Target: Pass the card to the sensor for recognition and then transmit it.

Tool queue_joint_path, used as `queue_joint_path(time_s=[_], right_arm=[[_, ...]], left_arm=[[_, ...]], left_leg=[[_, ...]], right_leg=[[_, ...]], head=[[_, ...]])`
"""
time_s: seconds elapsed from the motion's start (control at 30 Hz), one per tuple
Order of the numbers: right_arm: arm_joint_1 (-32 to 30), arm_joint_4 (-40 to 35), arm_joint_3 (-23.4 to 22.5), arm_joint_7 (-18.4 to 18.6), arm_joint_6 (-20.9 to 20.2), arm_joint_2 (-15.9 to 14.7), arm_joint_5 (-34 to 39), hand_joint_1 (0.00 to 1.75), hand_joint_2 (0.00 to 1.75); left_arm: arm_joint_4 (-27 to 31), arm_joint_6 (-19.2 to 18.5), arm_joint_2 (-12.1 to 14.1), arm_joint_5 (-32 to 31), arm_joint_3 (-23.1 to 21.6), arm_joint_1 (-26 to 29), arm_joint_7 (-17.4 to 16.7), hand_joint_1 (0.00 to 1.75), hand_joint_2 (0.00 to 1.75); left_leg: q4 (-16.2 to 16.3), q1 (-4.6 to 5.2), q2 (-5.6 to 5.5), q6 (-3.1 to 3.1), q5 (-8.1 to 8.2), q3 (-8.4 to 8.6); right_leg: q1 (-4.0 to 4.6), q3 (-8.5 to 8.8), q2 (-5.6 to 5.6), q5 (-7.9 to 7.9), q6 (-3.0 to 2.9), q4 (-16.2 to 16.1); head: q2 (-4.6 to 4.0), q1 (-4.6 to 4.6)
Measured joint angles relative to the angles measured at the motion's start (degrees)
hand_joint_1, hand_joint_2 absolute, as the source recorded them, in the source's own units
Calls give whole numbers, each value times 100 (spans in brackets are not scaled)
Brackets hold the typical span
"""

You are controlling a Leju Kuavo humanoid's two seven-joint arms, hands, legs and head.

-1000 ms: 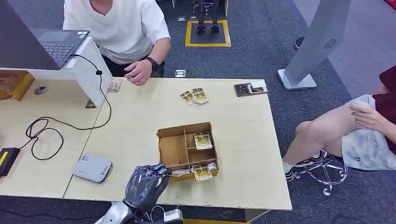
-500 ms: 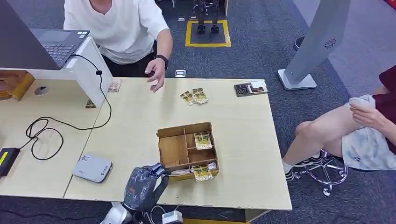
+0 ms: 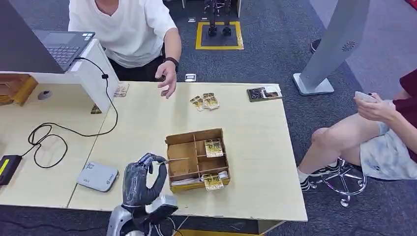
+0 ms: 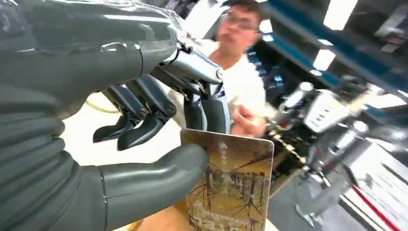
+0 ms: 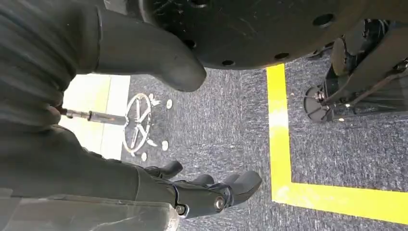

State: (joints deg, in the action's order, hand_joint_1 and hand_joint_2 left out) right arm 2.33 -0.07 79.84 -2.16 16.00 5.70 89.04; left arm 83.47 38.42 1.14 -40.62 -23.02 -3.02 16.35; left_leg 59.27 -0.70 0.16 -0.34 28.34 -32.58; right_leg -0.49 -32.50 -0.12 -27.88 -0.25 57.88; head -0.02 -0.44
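My left hand (image 3: 140,180) is raised just left of the wooden box (image 3: 194,133) near the table's front edge. It pinches a brown picture card (image 4: 230,188) between thumb and finger; from the head view the card (image 3: 178,159) looks edge-on, reaching over the box's left side. The flat grey sensor (image 3: 97,176) lies on the table to the left of the hand. More cards sit in the box (image 3: 213,147) and at its front (image 3: 213,182). My right hand (image 5: 202,192) hangs over the carpet with nothing in it.
A person in a white shirt stands at the far edge, one hand (image 3: 167,78) held over the table. Loose cards (image 3: 205,102) lie beyond the box. A laptop (image 3: 61,45), black cable (image 3: 46,135) and a seated person (image 3: 378,132) are nearby.
My left hand rose and shifted left from the box's front corner, taking a card with it. The person's hand swung right and hangs over the table edge.
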Motion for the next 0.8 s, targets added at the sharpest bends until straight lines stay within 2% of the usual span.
queue_joint_path(time_s=[0.13,0.3,0.53,0.8], right_arm=[[14,-20,0,9,50,0,0,0,175],[36,-50,26,50,118,0,-9,0,175],[58,-87,77,96,170,-4,-28,0,175],[79,-160,166,111,216,-44,-35,0,175]], left_arm=[[-118,-17,-28,1025,-2,-512,-310,175,175],[-504,-120,-72,1767,-2,-1199,-480,175,175],[-1232,-131,-144,1944,-2,-1989,-552,175,175],[-1983,-68,-221,1909,-4,-2625,-734,175,175]], left_leg=[[0,0,1,-7,-5,1],[0,0,1,-6,-8,-1],[2,0,2,-6,-8,-1],[2,0,3,-6,-8,-1]], right_leg=[[0,0,0,5,-5,3],[0,0,1,6,-5,3],[0,-2,3,7,-6,2],[0,-4,5,10,-10,3]], head=[[2,-2],[2,-2],[2,-2],[2,-2]])
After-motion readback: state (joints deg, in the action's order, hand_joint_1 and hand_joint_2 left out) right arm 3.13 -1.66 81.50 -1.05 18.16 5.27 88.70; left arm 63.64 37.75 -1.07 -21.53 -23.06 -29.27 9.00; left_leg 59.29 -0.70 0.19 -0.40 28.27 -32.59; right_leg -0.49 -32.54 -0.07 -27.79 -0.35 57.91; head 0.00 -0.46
